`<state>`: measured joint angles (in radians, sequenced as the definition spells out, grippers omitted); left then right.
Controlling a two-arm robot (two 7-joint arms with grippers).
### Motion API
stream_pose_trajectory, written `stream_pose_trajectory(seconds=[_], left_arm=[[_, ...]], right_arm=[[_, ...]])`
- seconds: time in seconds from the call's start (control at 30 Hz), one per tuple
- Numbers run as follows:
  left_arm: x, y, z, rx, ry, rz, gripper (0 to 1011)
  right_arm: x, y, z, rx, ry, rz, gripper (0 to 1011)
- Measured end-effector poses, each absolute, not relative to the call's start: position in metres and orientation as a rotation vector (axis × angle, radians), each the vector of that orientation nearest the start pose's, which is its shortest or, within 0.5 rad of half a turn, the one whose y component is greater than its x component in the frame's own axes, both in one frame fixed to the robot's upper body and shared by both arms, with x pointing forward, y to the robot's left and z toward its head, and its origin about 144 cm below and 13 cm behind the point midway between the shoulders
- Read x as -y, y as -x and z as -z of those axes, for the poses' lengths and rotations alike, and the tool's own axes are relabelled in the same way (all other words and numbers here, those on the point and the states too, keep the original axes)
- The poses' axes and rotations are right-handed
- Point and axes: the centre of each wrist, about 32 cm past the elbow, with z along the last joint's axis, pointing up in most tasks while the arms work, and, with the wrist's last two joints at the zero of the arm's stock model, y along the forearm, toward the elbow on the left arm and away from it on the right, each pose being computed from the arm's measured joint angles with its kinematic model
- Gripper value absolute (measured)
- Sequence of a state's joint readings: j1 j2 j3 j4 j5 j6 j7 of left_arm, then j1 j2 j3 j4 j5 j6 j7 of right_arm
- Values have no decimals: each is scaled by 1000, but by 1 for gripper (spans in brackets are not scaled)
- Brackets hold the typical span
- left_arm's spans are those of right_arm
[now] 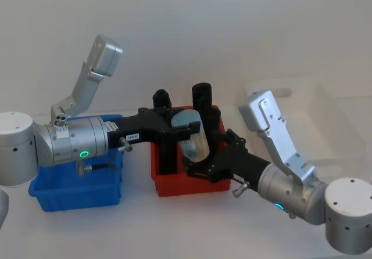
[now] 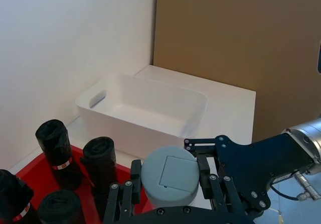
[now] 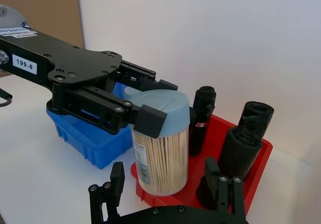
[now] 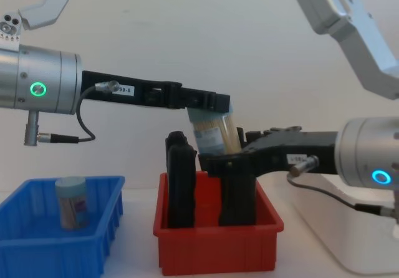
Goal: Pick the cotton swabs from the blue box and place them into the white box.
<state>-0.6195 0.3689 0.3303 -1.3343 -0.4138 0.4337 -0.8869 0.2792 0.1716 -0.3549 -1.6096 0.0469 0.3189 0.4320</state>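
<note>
A clear jar of cotton swabs [image 1: 195,137] with a pale teal lid hangs tilted over the red bin, and my left gripper [image 1: 186,128] is shut on its lid [image 2: 168,176]. My right gripper [image 1: 200,157] is open, its fingers [image 3: 116,181] standing on either side of the jar's lower body [image 3: 160,153] without touching it. From the side the jar [image 4: 215,134] sits between the left gripper [image 4: 209,100] above and the right gripper [image 4: 227,159] below. Another jar of cotton swabs [image 4: 72,202] stands in the blue box [image 4: 37,253], at the left [image 1: 75,195]. The white box [image 1: 343,148] lies at the right.
The red bin [image 1: 186,186] directly beneath the jar holds several tall black rolls [image 4: 179,178] standing upright, close to both grippers. In the left wrist view the white box [image 2: 125,126] lies beyond the red bin, against a white wall with a brown panel behind it.
</note>
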Motion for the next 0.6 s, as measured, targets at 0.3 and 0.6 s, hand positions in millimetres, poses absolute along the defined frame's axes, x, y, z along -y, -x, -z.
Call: stream_pose_trajectory(seconds=[0.3,0.6], left_arm=[[-266,-600,-1298,-114,-151,-495,666],[-266,-600,-1298,-114,-151,-495,666]], right_arm=[[150,-518,-1232,78,207,813,1002],[140,-525,-1231,62,207,795,849]])
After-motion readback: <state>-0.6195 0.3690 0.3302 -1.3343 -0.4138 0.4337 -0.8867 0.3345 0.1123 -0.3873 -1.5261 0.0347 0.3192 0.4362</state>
